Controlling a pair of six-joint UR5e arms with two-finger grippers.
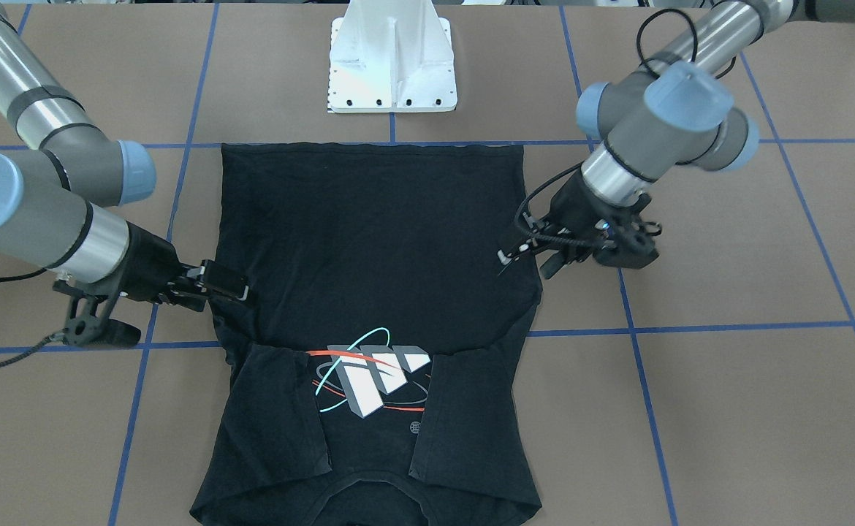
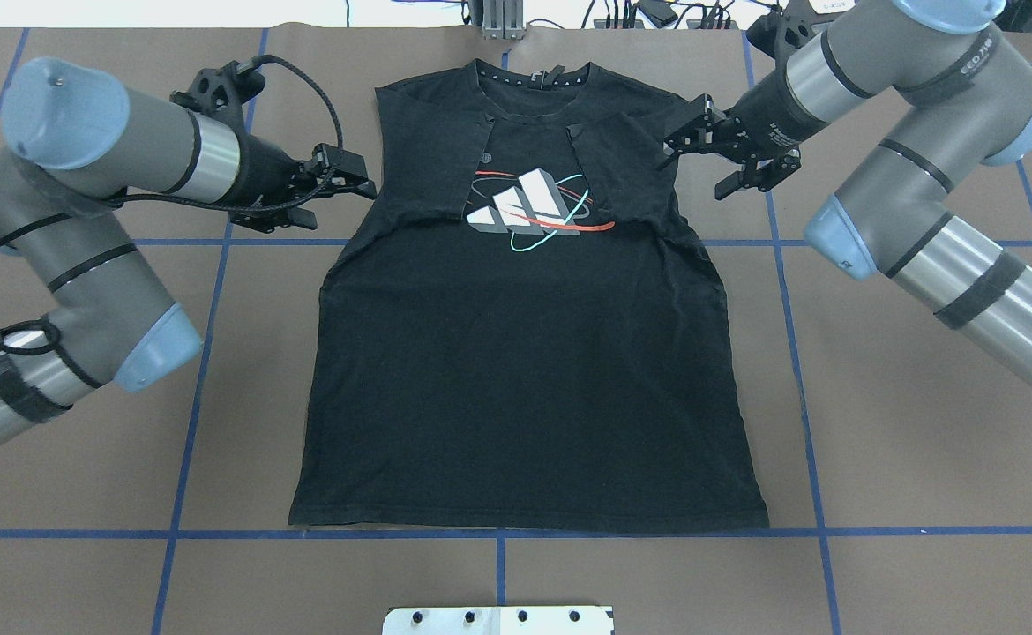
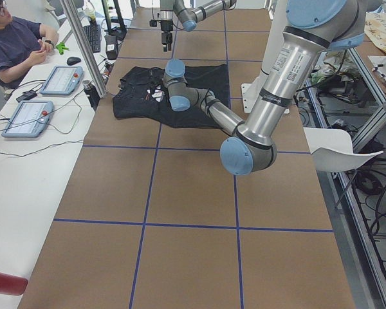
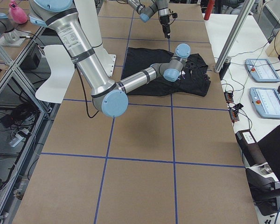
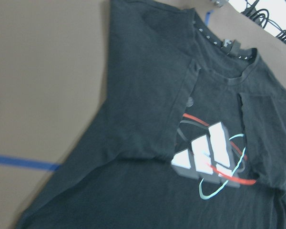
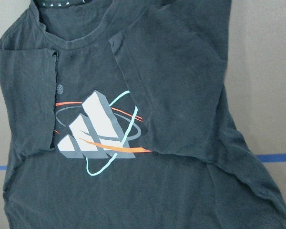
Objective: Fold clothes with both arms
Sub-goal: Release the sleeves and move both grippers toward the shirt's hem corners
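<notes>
The black T-shirt [image 2: 525, 370] lies flat on the table, chest graphic [image 2: 534, 207] up and collar at the far edge. Both short sleeves are folded inward over the chest, one on each side of the graphic. My left gripper [image 2: 340, 190] hovers just off the shirt's left shoulder edge, apparently open and holding nothing. My right gripper [image 2: 701, 154] hangs over the right shoulder edge, also apparently open and empty. In the front-facing view the left gripper [image 1: 526, 259] and right gripper [image 1: 226, 288] sit at the shirt's sides. Both wrist views show the shirt [image 5: 181, 143] [image 6: 133, 119] and some of the table.
Blue tape lines [image 2: 798, 370] grid the brown table. The white base pedestal [image 1: 392, 66] stands behind the shirt's hem. A seated person [image 3: 13, 45] and control tablets [image 3: 29, 116] are at a side desk beyond the table's far edge.
</notes>
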